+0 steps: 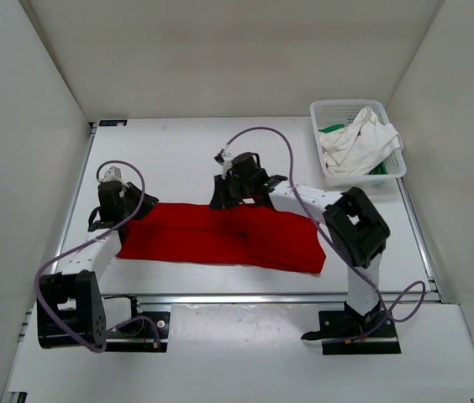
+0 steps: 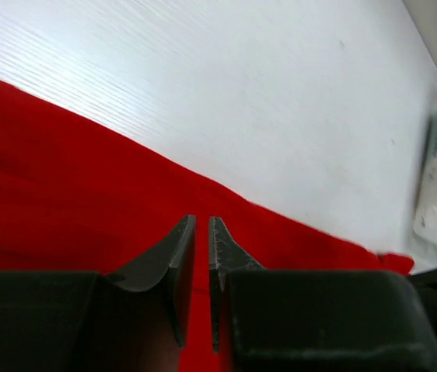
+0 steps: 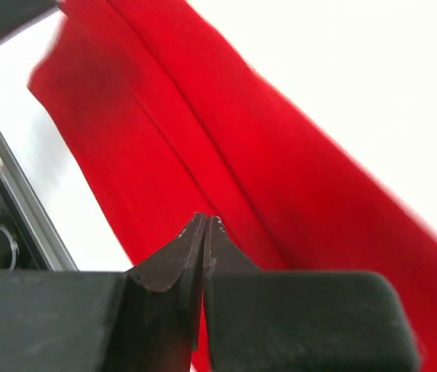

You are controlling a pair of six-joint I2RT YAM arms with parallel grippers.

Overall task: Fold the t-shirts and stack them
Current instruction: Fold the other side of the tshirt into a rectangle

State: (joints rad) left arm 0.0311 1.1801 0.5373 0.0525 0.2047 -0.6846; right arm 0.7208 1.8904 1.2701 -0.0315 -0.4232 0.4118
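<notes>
Red t-shirt (image 1: 220, 239) lies on the bench (image 1: 178, 159) as a long band folded lengthwise, its right end near the front rail. Off-white t-shirt (image 1: 355, 147) and green t-shirt (image 1: 331, 128) sit heaped in the basket (image 1: 398, 164), far right corner.

Left claw (image 2: 203, 225) is low over the band's far-left corner. Its jaws stand a slim gap apart, with no cloth visibly caught.

Right claw (image 3: 204, 221) is at the far edge mid-band, pressed together and empty.

Judgement: the next step is the crosswise fold.
- Both claws should take the same end, one at each corner, biting through all the layers.
- Lift only enough to clear the cloth, then carry the end across level so the edges meet square.
- A one-layer pinch would likely drag the band open.
</notes>
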